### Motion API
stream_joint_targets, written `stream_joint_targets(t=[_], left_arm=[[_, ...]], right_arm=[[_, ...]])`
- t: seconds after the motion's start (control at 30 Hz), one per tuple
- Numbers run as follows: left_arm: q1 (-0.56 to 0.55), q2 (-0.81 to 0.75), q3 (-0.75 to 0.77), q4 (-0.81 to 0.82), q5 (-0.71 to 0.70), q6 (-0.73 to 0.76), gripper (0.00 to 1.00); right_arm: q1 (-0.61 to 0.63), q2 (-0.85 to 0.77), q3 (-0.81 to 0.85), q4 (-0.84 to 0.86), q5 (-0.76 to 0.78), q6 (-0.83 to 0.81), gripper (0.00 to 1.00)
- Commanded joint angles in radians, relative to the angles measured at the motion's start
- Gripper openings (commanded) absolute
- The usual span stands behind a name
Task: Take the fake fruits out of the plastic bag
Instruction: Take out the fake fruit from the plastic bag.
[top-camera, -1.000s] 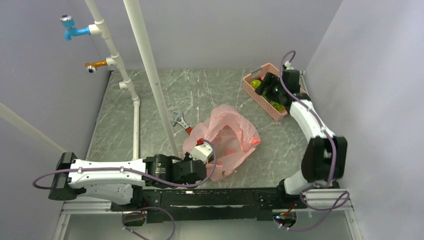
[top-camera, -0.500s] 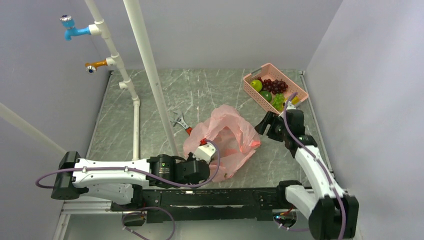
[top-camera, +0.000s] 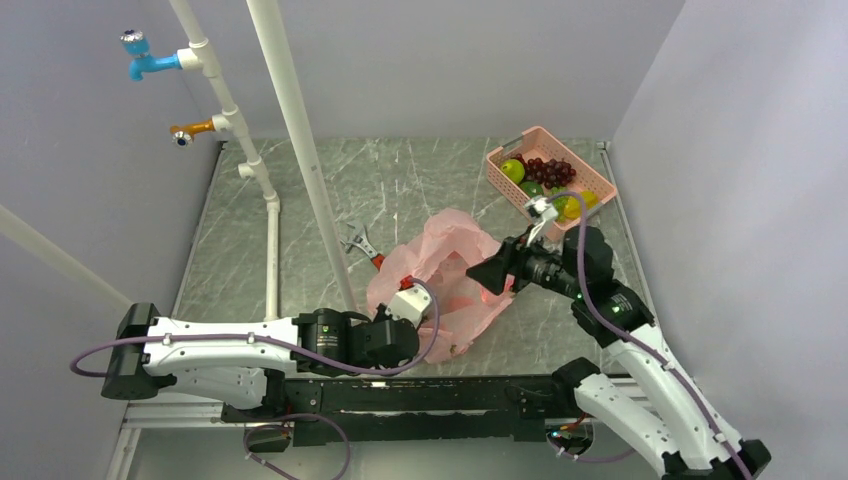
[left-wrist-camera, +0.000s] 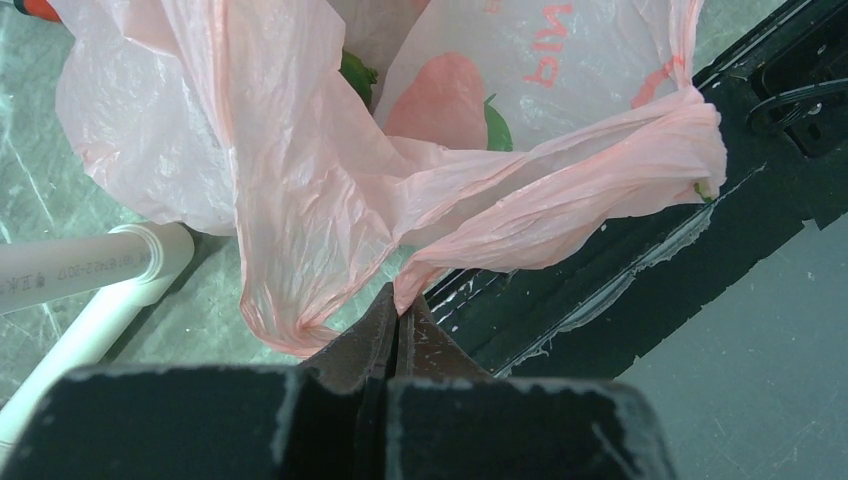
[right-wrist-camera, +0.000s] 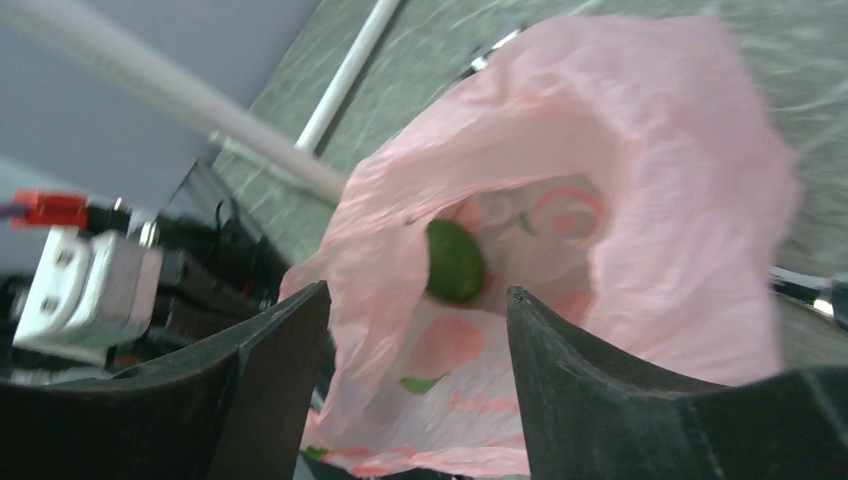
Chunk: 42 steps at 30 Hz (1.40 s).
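The left gripper (left-wrist-camera: 397, 322) has its 2 dark fingers pressed together, pinching a fold at the lower edge of the pink plastic bag (left-wrist-camera: 300, 170). The bag's thin crinkled film spreads up and across the view. 1 twisted handle (left-wrist-camera: 600, 165) stretches right and reaches over the black rail (left-wrist-camera: 620, 290). Through the film a dark green fruit (left-wrist-camera: 355, 75) shows, mostly hidden. Farther right the film carries a red rounded print and red letters, with a green patch beside them that may be print or fruit. A white pipe (left-wrist-camera: 90, 275) lies at the left on the marbled table (left-wrist-camera: 30, 185), just beside the bag.
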Motion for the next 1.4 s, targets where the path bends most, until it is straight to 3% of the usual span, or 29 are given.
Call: stream_joint_targets(t=[0.0,0.07,0.33,0.47,0.67,0.93,1.17,1.37], left_arm=[[-0.005,-0.034,0.017,0.01,-0.024,0.003,0.0],[-0.004,-0.038,0.017,0.0,-0.027,0.002,0.0],[-0.004,-0.041,0.014,-0.006,-0.024,-0.011,0.0],[-0.005,-0.051,0.009,0.003,-0.02,-0.011,0.0],[-0.005,-0.096,0.021,0.03,-0.016,0.009,0.0],[-0.005,-0.201,0.037,0.058,-0.009,0.023,0.0],[-0.005,-0.231,0.015,0.064,-0.006,0.004,0.0],[-0.006,-0.233,0.008,0.062,0.001,-0.013,0.0]], right_arm=[[0.126,0.053,0.035,0.022,0.014,-0.041,0.62],[0.175,0.101,0.029,0.032,0.027,-0.042,0.53],[0.369,0.238,-0.19,0.271,0.193,0.097,0.48],[0.446,0.31,-0.217,0.305,0.35,0.14,0.49],[0.451,0.437,-0.223,0.369,0.49,0.135,0.56],[0.452,0.552,-0.159,0.499,0.397,0.118,0.65],[0.469,0.657,-0.06,0.494,0.357,0.077,0.77],[0.499,0.747,0.001,0.489,0.357,0.039,0.8]])
